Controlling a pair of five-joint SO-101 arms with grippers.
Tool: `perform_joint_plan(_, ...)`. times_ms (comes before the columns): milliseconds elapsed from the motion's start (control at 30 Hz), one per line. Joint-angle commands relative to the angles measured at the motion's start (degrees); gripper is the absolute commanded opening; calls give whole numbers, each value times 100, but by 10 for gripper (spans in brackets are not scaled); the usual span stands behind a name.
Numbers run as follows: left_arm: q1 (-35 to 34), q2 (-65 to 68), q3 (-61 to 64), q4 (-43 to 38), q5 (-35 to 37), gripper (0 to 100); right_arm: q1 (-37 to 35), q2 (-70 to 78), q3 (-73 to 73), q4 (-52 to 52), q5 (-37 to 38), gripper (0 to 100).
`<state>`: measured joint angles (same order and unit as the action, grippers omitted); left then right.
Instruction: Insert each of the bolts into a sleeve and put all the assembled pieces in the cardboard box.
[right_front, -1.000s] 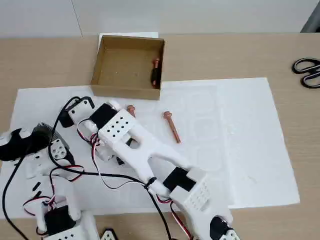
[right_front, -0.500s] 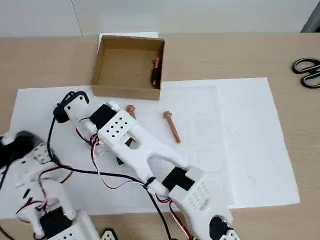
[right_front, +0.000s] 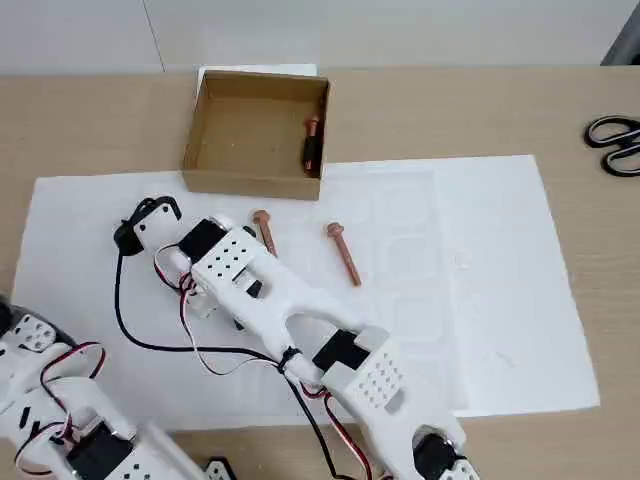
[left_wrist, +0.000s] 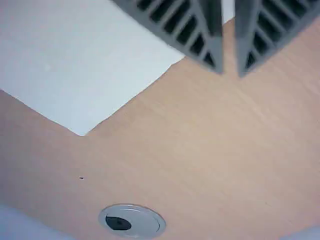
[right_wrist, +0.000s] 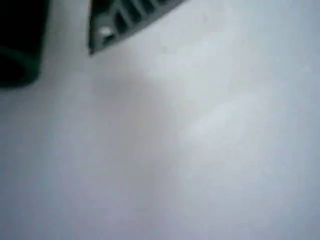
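**Station status: one sleeved bolt in the box, two bolts loose on the paper**

Lower left of the high view: the left arm is cut off by the frame edge. Its wrist view shows the left gripper above the bare table. The fingers are drawn close together with a thin slit between them, and nothing is held. A corner of the white paper and a round grey cable port lie on the table.

The right arm runs from bottom centre to left of centre and covers its own tool. In its wrist view the right gripper sits close over the paper beside a dark object too indistinct to identify. Whether the gripper is spread or closed cannot be told.

Centre left, on the paper: the first bolt lies just beside the right arm's far end. The second bolt lies to its right, apart from it.

Upper left of centre: the cardboard box is open-topped. One sleeved bolt lies inside against its right wall.

Right edge: the scissors are partly cut off.
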<state>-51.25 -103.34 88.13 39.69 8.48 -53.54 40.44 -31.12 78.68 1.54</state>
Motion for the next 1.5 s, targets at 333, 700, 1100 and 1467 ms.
perform_joint_plan(333,-18,-70,-31,0,-18,6,4,180,-35,-92,53,15)
perform_joint_plan(700,-9,-70,-31,-9,-18,6,13,-145,-1116,822,62,3)
perform_joint_plan(1100,-9,-70,-31,9,18,6,198,-145,-2207,1648,264,3)
perform_joint_plan(1467,976,-53,-488,1178,782,6,453,-356,-2207,1727,264,3)
